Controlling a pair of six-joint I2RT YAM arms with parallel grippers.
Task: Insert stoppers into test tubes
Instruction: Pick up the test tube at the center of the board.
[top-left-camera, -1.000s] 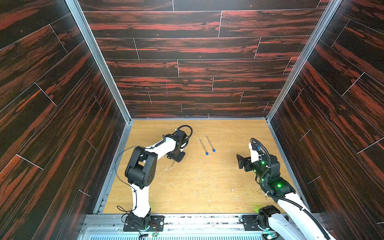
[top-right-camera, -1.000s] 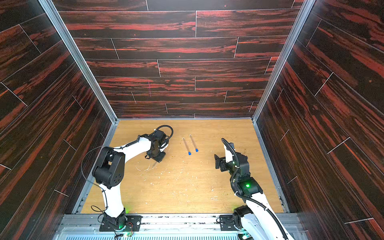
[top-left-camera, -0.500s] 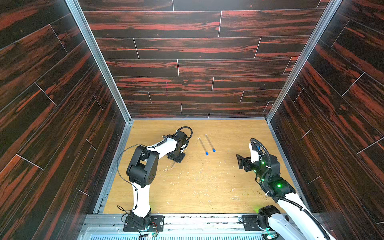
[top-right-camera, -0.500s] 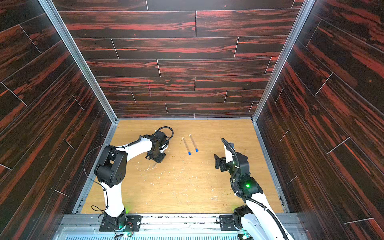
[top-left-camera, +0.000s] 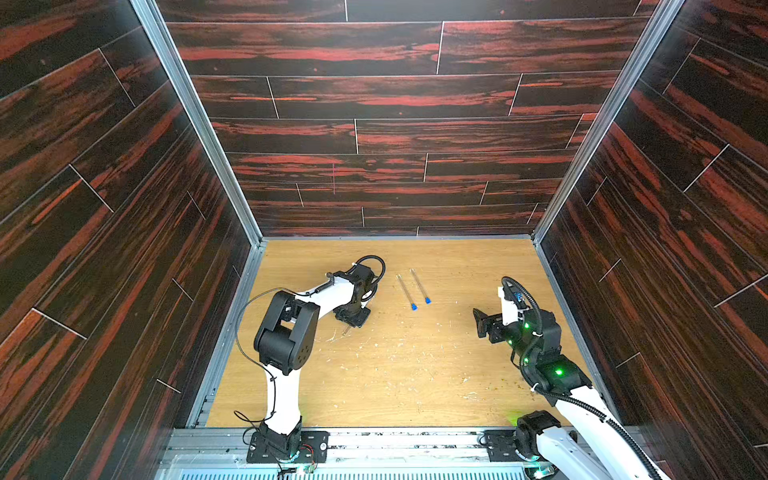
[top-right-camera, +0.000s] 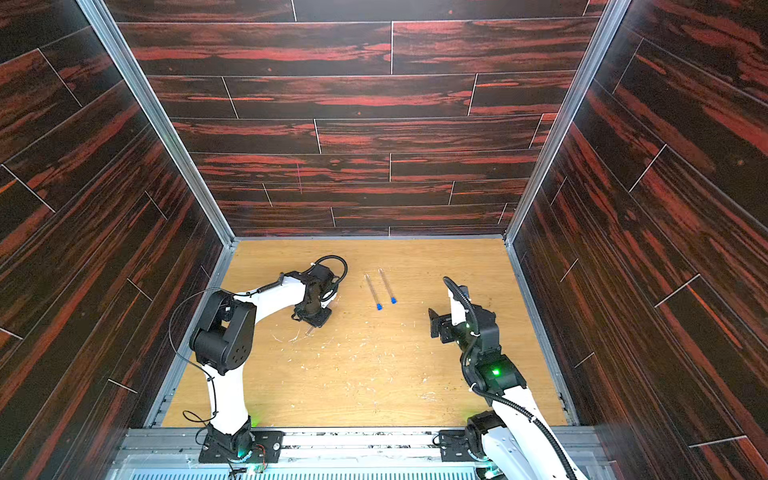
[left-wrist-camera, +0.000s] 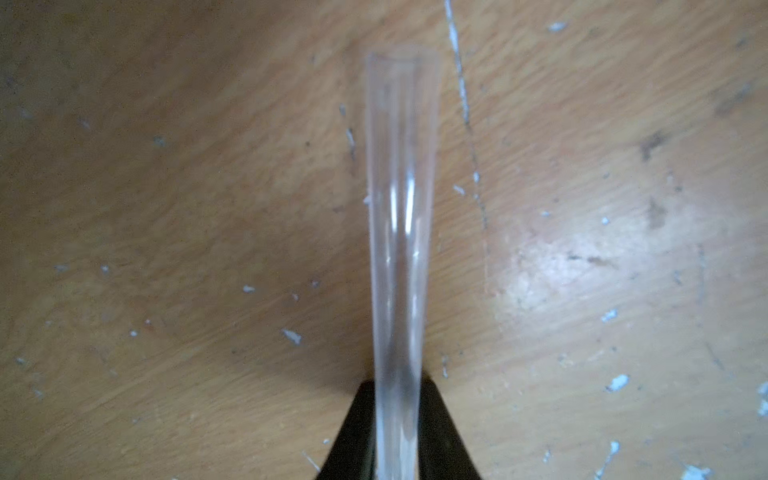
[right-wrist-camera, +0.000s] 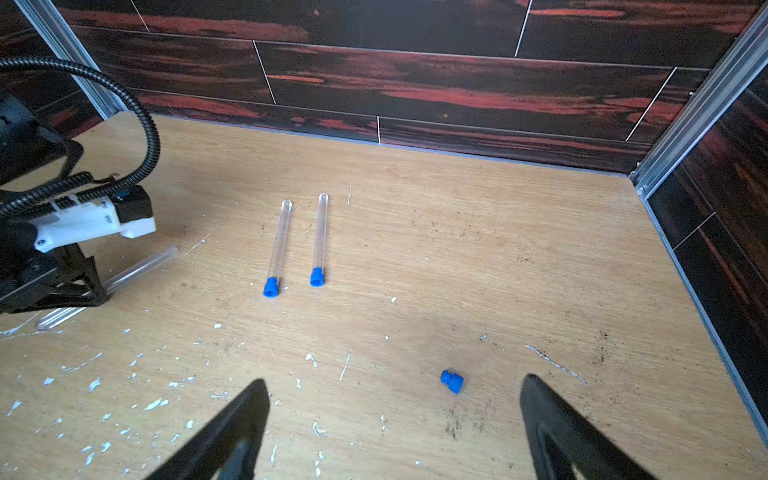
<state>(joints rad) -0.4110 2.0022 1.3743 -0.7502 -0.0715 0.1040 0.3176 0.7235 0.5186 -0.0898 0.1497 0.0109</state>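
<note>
Two clear test tubes (top-left-camera: 405, 291) (top-left-camera: 419, 284) lie side by side mid-table, each with a blue stopper (right-wrist-camera: 271, 286) (right-wrist-camera: 317, 276) in its near end. A third test tube (left-wrist-camera: 399, 228) lies flat on the wood at the left, its end (left-wrist-camera: 401, 58) open. My left gripper (left-wrist-camera: 397, 382) is shut on it, low over the table (top-left-camera: 353, 322). One loose blue stopper (right-wrist-camera: 452, 381) lies on the table in front of my right gripper (right-wrist-camera: 393, 379). That gripper is open and hovers at the right (top-left-camera: 482, 322) with nothing between its fingers.
Pale specks and scratches (right-wrist-camera: 158, 403) litter the near part of the wooden table (top-left-camera: 415, 386). Dark wood-pattern walls (top-left-camera: 374, 137) with aluminium corner posts enclose the back and both sides. The left arm's cable loop (top-left-camera: 372, 262) arches above its wrist.
The left gripper's jaws have come together on the third test tube. The left arm's elbow shifted slightly. The right arm and the two stoppered tubes have not moved.
</note>
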